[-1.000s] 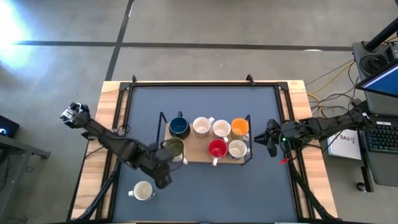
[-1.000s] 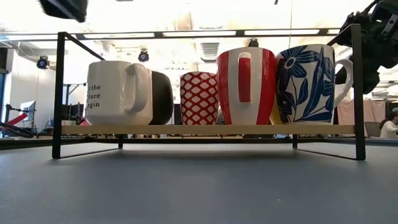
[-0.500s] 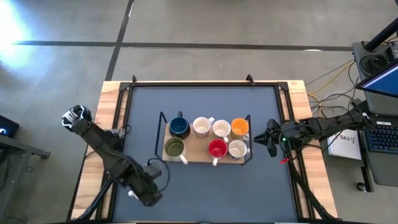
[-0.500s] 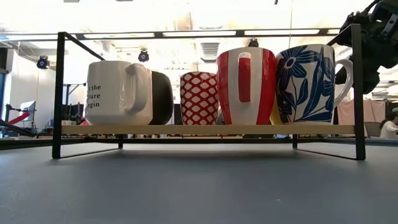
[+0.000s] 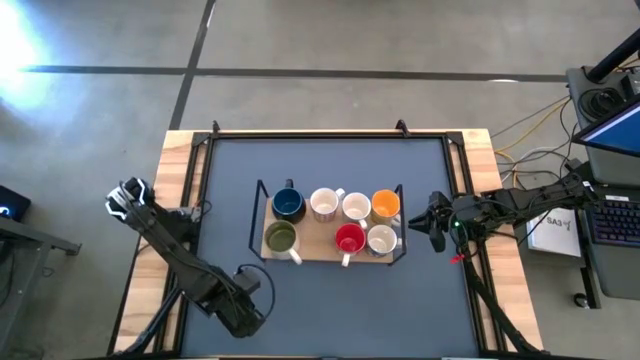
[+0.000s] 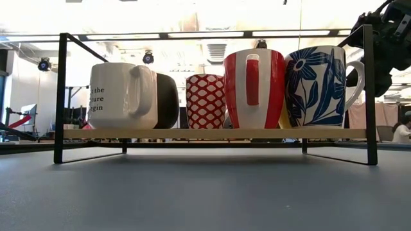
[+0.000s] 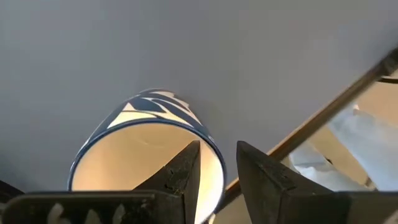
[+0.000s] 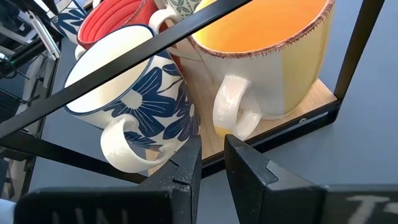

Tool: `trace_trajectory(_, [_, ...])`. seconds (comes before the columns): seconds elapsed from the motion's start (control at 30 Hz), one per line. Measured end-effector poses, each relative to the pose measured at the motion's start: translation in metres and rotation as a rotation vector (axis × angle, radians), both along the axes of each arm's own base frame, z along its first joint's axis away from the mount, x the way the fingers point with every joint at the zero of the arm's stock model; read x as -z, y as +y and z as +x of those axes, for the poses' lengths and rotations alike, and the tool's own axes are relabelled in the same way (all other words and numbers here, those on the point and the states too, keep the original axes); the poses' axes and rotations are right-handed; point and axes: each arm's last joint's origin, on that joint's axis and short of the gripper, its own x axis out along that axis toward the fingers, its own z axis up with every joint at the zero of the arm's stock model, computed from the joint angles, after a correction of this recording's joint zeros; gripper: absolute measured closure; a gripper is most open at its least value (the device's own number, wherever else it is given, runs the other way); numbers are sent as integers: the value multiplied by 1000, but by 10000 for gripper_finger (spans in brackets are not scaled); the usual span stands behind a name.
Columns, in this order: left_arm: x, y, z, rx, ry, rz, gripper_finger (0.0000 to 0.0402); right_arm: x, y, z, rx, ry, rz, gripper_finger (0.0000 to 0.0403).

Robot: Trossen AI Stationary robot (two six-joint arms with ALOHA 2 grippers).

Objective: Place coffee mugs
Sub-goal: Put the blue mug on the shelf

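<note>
A black wire rack with a wooden shelf (image 5: 312, 250) stands mid-table and carries several coffee mugs: dark blue (image 5: 288, 204), two white (image 5: 324, 204), orange (image 5: 386, 206), olive green (image 5: 280, 238), red (image 5: 349, 239) and a blue-flowered white one (image 5: 381, 239). One more white mug with blue leaves (image 7: 158, 106) stands upright on the mat near the table's near-left corner, hidden under my left arm in the high view. My left gripper (image 7: 217, 146) is open over its rim. My right gripper (image 8: 211, 146) waits open just right of the rack. My left gripper comes from above, pointing down, with both fingers still above the leaf mug's rim (image 7: 212, 152). Neither finger touches the wall. The mug stands on the mat.
The rack's black frame posts (image 6: 369, 96) rise around the mugs. The dark mat (image 5: 330, 165) lies bare behind and in front of the rack. Wooden table edges (image 5: 160, 230) run along both sides; a desk with a keyboard (image 5: 610, 220) stands beyond the right edge.
My left gripper has left the rack's near-left corner by the olive green mug, gone toward the table's near edge and down over the loose mug, rolling its wrist on the way. The loose mug, visible before in the high view, is now covered by the arm.
</note>
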Motion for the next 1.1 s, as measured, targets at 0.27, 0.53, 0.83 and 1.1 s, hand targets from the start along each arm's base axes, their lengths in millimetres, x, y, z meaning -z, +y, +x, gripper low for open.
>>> trace_trajectory(0.27, [14, -4, 4, -35, 43, 31, 316, 0, 0, 0, 0, 0, 0, 344])
trace_trajectory(0.53, [31, -9, 9, -104, 96, 60, 323, 0, 0, 0, 0, 0, 0, 344])
trace_trajectory(0.83, [33, -11, 15, -103, 78, 38, 390, 0, 0, 0, 0, 0, 0, 344])
trace_trajectory(1.1, [32, -15, 19, 263, -22, 44, 386, 0, 0, 0, 0, 0, 0, 344])
